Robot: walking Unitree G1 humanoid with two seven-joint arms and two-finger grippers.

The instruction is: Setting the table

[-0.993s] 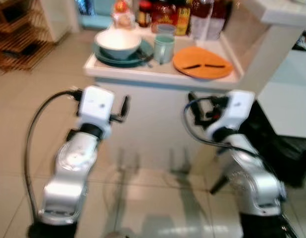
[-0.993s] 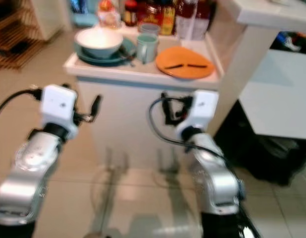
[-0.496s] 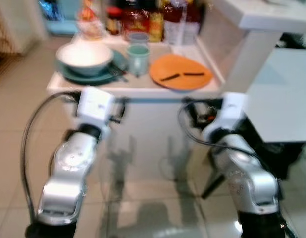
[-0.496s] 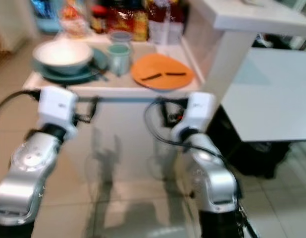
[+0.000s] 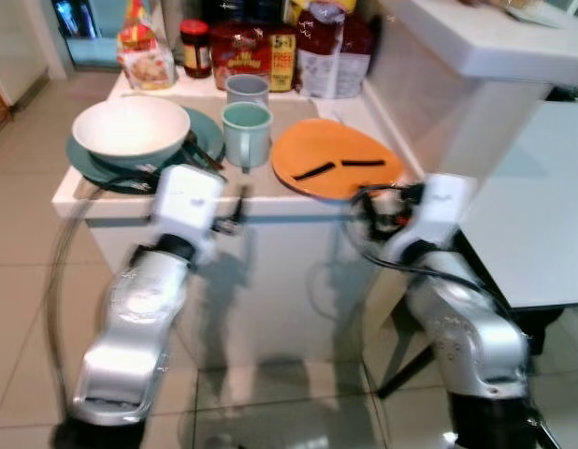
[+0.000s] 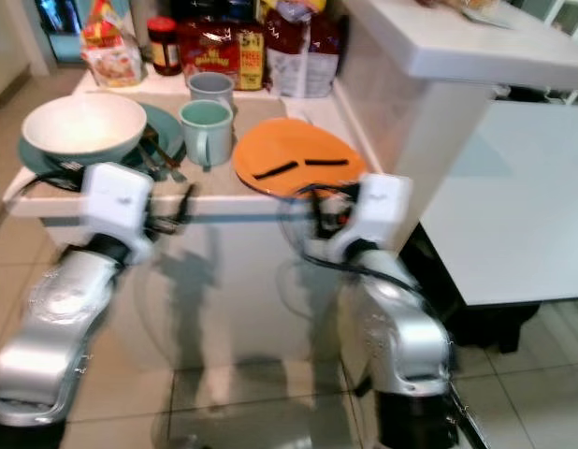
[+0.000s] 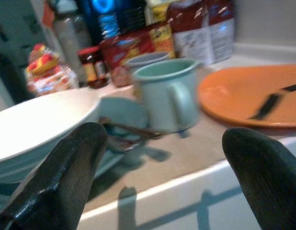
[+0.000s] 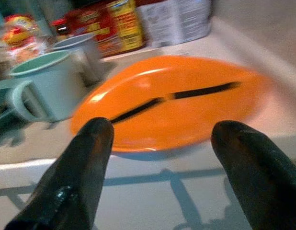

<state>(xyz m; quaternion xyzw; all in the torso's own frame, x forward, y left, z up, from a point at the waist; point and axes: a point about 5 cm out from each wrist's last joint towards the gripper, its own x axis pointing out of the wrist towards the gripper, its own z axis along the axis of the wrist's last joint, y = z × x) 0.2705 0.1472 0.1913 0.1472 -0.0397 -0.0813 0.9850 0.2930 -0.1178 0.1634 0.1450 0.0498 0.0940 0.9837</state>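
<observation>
Where both tools, left [image 7: 157, 177] and right [image 8: 160, 167], gape: two mugs [image 5: 247, 131], one orange plate [image 5: 336, 170], perhaps two strips of tape.

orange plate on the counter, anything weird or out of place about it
The orange plate sits flat near the counter's front edge with two dark strips, likely tape, lying across it end to end. Nothing looks spilled or broken. The right gripper faces it, open.

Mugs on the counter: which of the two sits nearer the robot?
The mint-green mug, handle toward the robot, stands nearer, beside the orange plate. The grey mug stands directly behind it, closer to the food packets.
</observation>
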